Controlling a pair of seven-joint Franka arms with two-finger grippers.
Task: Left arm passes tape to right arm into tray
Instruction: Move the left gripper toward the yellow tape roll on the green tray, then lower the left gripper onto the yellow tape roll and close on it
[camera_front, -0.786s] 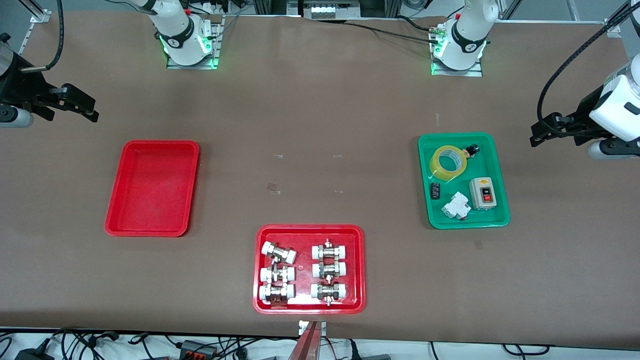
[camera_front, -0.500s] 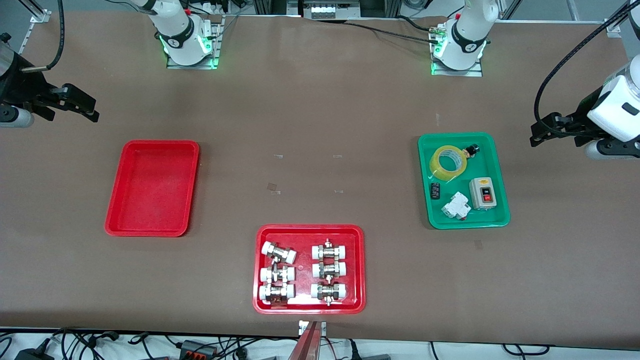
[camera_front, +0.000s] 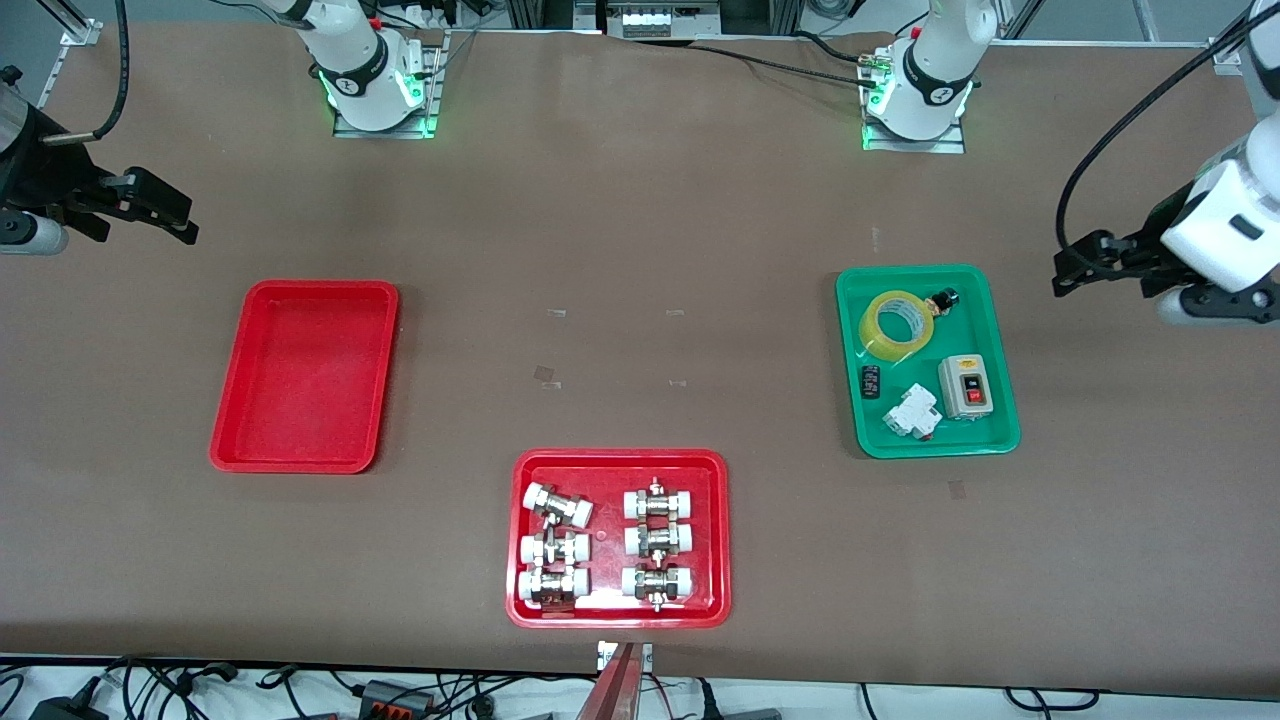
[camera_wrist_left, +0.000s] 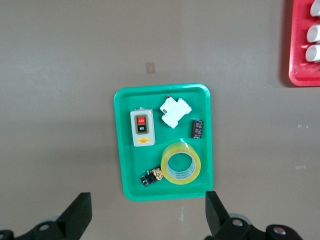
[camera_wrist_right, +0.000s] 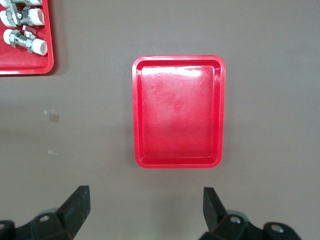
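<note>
Left hand (camera_front: 1065, 272) shifted; yellow translucent tape (camera_front: 896, 324) flat in green tray (camera_front: 985, 445).

I saw a wide table (camera_front: 640, 230) covered in a matte brown sheet, lit evenly from above with a soft glare toward its middle. A few small bits of clear tape (camera_front: 547, 375) were stuck to the cover. Along the edge nearest the front camera, a pale floor strip held tangled black cables (camera_front: 170, 680) and power adapters. At the upper edge stood aluminium framing (camera_front: 545, 12) and more wiring.
</note>
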